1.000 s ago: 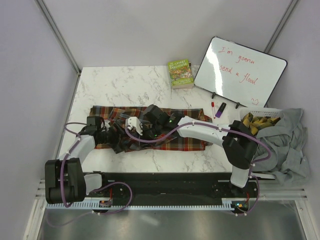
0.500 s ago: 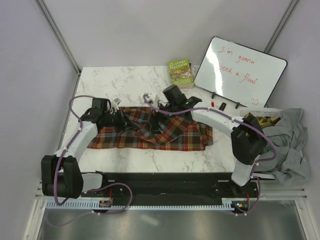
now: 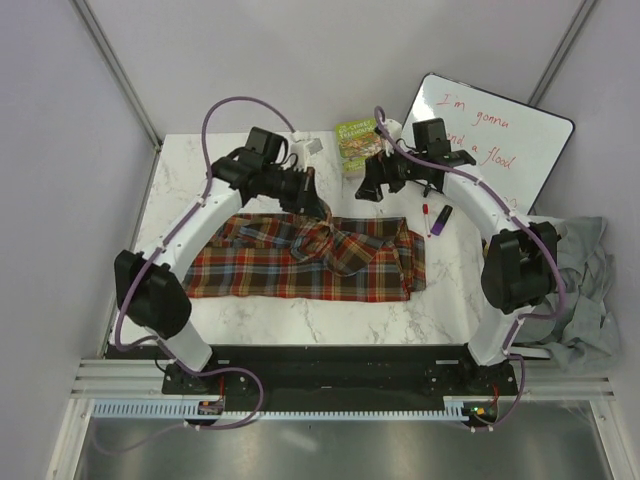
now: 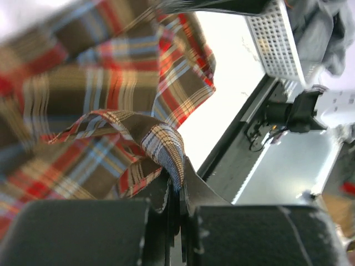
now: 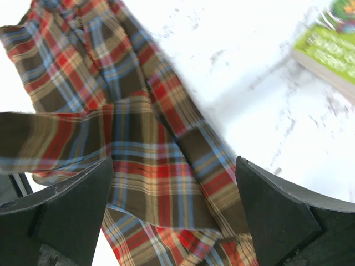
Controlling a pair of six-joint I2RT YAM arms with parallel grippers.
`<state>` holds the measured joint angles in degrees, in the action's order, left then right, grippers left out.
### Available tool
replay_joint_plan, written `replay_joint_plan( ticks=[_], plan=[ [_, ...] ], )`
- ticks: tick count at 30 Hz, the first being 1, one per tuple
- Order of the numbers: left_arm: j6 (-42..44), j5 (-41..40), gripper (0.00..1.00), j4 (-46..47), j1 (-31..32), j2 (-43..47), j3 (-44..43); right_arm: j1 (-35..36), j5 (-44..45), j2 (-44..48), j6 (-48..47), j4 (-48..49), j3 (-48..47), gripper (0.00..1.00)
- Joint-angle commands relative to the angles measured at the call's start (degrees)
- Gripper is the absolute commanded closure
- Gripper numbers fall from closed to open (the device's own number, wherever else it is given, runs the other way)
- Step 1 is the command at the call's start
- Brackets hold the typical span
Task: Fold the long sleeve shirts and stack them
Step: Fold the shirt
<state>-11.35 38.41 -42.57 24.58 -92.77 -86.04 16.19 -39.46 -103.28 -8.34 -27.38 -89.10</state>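
Observation:
One of the long sleeve shirts, the plaid shirt (image 3: 300, 270) in red, brown and blue checks, lies spread across the middle of the table. My left gripper (image 3: 318, 207) reaches over its back edge and is shut on a raised fold of the cloth. In the left wrist view that fold (image 4: 166, 144) is pinched between the shut left gripper (image 4: 177, 191). My right gripper (image 3: 370, 188) hovers open above the table behind the shirt, near the book. In the right wrist view the shirt (image 5: 150, 138) lies below the open right gripper (image 5: 173, 166), which holds nothing.
A green book (image 3: 361, 146) lies at the back centre. A whiteboard (image 3: 480, 150) leans at the back right, with markers (image 3: 436, 215) in front of it. A white basket (image 3: 530, 232) with grey clothes (image 3: 585, 290) draped over it stands at the right edge.
Both arms swung from the shirt's middle toward the back of the table. The left gripper shut on a fold and drew it up; the right gripper opened and let the cloth go.

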Motion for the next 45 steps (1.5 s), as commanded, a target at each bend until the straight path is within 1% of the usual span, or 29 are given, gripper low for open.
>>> replay_joint_plan(
  ticks=[1, 2, 7, 10, 13, 15, 16, 18, 20, 21, 22, 25, 28, 31, 36, 45],
  plan=[
    [12.3, 0.0, 0.98, -7.3, 5.5, -5.2, -13.4, -3.3, -2.6, -1.3, -0.4, -2.4, -3.2, 0.02],
    [13.0, 0.3, 0.98, -7.9, 7.2, -6.8, -16.6, -3.8, -2.7, -1.5, -0.9, -3.2, -3.4, 0.02],
    [17.4, 1.6, 0.98, -11.0, 12.0, -9.7, -22.7, -5.6, -3.0, -0.9, -3.5, -5.5, -3.3, 0.02],
    [19.8, 3.8, 0.98, -14.5, 12.7, -12.0, -26.0, -6.0, -3.1, -0.7, -4.2, -6.3, -3.0, 0.02],
    [23.0, 4.9, 0.98, -17.7, 12.7, -12.2, -25.8, -6.0, -3.4, -0.5, -4.8, -7.1, -2.9, 0.02],
    [25.6, 3.3, 0.98, -18.6, 12.4, -9.8, -23.9, -6.0, -3.5, -0.6, -5.2, -7.3, -3.0, 0.02],
    [25.9, 2.7, 0.98, -18.8, 11.6, -8.8, -21.0, -6.0, -3.7, -0.5, -5.5, -7.8, -2.9, 0.02],
    [27.8, 2.9, 0.98, -19.6, 9.9, -6.8, -18.6, -6.0, -3.9, -0.5, -5.8, -7.9, -2.7, 0.02],
    [29.2, 2.5, 0.98, -21.3, 6.5, -5.1, -15.9, -6.0, -4.1, -0.5, -6.0, -8.1, -2.6, 0.02],
    [31.6, 2.3, 0.98, -22.1, 5.3, -4.7, -15.3, -6.0, -4.6, -0.6, -6.0, -8.2, -2.6, 0.02],
    [32.8, 2.4, 0.98, -22.6, 2.5, -3.7, -13.6, -6.0, -4.7, -0.7, -6.0, -8.2, -2.6, 0.02],
    [36.9, 0.5, 0.98, -23.1, -1.9, -2.3, -10.0, -6.1, -5.2, -1.0, -5.8, -8.3, -2.6, 0.02],
    [40.0, -0.7, 0.98, -23.2, -5.0, -2.0, -6.5, -5.9, -5.3, -1.0, -5.9, -8.5, -2.6, 0.02],
    [42.6, -2.7, 0.98, -22.7, -6.3, -1.9, -2.7, -5.8, -5.4, -1.0, -6.0, -8.7, -2.5, 0.02],
    [46.7, -3.8, 0.98, -21.2, -8.9, -0.8, 2.4, -5.6, -5.0, -0.4, -7.0, -10.0, -1.6, 0.02],
    [52.0, -7.5, 0.98, -20.3, -11.7, 2.1, 7.0, -4.4, -2.6, -0.1, -12.0, -13.7, 1.4, 0.03]
  ],
)
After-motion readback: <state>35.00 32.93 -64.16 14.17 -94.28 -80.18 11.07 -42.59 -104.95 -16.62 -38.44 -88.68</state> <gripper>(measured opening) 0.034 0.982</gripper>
